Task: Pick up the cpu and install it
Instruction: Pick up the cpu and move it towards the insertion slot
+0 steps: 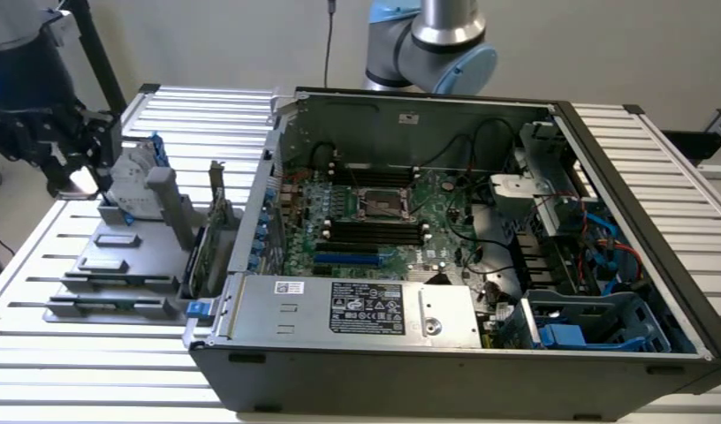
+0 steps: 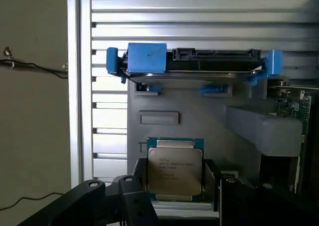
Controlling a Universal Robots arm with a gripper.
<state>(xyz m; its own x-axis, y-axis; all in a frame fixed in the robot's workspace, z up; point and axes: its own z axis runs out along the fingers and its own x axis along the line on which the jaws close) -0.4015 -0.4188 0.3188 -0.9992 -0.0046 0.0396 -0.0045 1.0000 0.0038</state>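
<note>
The cpu [image 2: 174, 167], a flat square chip with a silver top and green rim, sits between my gripper's [image 2: 175, 180] two black fingers [image 2: 138, 178], which press on its two opposite sides. Grey tray surface lies behind it. In the exterior view my gripper [image 1: 75, 177] hangs over the far end of the grey parts tray [image 1: 113, 265], at the exterior view's left. The open computer case [image 1: 455, 99] lies to the right of it, with the empty cpu socket [image 1: 376, 205] in the middle of the motherboard.
A hard drive in a blue bracket [image 2: 194, 66] stands on edge on the tray just beyond the cpu. A grey plastic bar [image 2: 264, 128] and a circuit card [image 2: 291, 109] stand beside it. Inside the case are memory slots, cables and the power supply [image 1: 349, 309].
</note>
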